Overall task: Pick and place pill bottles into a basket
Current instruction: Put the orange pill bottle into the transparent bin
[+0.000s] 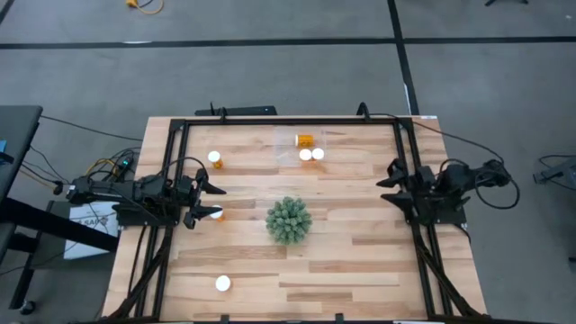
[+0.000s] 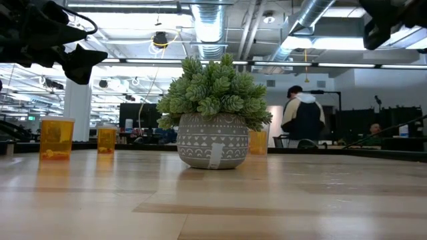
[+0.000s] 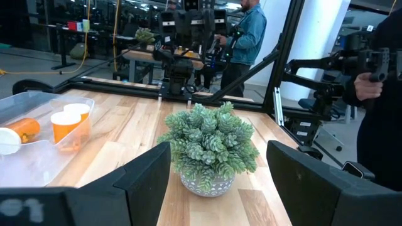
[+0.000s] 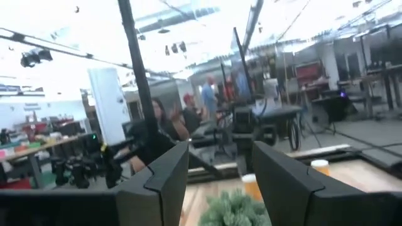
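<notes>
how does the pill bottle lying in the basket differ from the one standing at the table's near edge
The bottle in the basket lies on its side, orange body showing; the near-edge bottle stands upright, so only its white cap shows from above. The first sits inside the clear basket beside two upright bottles; the second stands alone on the bare table. Both look like the same kind of orange, white-capped bottle.

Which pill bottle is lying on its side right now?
The one in the basket, toward its back edge: it shows its orange length from above. The other pill bottles, including the two beside it, show round white caps, some with a bit of orange body, so they stand upright.
</notes>
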Motion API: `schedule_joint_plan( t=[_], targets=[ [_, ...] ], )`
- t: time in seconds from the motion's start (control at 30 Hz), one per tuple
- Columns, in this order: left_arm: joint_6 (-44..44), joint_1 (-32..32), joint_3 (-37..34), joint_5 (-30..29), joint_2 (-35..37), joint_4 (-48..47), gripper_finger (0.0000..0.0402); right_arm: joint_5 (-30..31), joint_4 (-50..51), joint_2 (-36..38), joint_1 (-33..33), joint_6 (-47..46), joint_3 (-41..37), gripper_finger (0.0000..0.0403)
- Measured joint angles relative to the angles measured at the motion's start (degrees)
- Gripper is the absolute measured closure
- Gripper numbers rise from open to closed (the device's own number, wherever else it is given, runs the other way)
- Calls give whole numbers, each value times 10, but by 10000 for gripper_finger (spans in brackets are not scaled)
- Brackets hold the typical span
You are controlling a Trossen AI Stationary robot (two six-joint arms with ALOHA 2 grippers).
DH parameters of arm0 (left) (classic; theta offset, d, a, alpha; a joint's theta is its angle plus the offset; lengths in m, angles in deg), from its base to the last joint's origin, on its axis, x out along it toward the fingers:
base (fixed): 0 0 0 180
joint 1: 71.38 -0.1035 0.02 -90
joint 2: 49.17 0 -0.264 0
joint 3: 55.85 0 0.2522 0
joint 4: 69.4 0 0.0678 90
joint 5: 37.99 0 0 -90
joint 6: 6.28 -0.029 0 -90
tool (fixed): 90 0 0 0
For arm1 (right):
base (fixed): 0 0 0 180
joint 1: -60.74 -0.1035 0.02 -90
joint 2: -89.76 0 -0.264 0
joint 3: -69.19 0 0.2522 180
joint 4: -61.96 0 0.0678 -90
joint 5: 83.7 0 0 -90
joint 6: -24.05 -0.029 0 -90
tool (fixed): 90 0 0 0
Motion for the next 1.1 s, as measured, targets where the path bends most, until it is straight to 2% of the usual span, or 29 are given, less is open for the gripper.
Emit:
schedule_joint_plan(
  t=[0.13,0.37,0.63,0.83,1.1],
  targets=[
    [0,0,0,0,0,0,148,0,0,-2,-2,-5,-1,233],
    [0,0,0,0,0,0,148,-12,-126,-1,-5,-16,-51,238],
    [0,0,0,0,0,0,148,-13,-122,-1,-4,-20,-56,239],
    [0,0,0,0,0,0,148,-11,-168,-2,-4,-37,-93,245],
    [0,0,0,0,0,0,148,-13,-138,-1,-3,-31,-93,250]
  ],
)
